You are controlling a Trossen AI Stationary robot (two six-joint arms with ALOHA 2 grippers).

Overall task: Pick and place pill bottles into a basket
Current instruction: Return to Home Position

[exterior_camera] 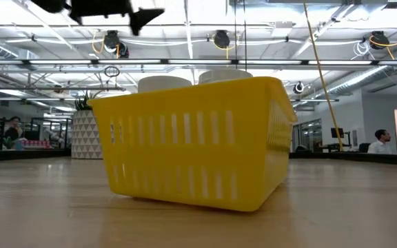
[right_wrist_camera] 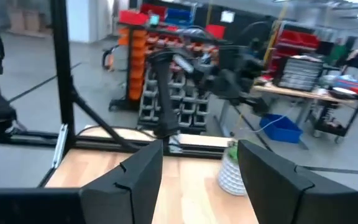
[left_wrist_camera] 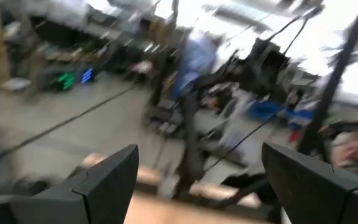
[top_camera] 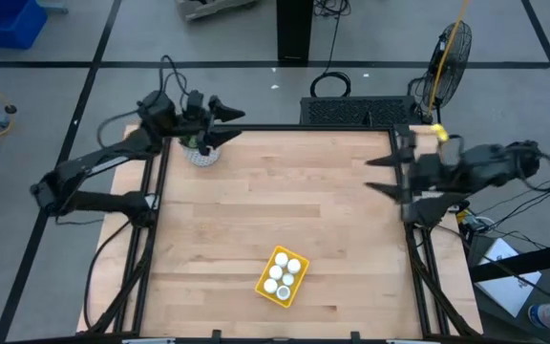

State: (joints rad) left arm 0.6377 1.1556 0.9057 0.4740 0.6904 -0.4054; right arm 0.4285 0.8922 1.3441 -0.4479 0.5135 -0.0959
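The yellow basket (top_camera: 282, 276) sits near the front edge of the table (top_camera: 294, 191), about midway across, with the pill bottles (top_camera: 278, 272) standing inside it; from table height two caps (exterior_camera: 164, 84) show above its rim. No bottle lies loose on the wood. The left gripper (top_camera: 231, 124) hangs over the far left corner, fingers wide apart and empty, just beside the plant pot (top_camera: 201, 153). The right gripper (top_camera: 378, 175) is at the right edge, well apart from the basket, about half open with nothing in it. The packing looks done, so what remains is parking the arms: fold each back high and slow, the left minding the pot, neither swinging over the basket
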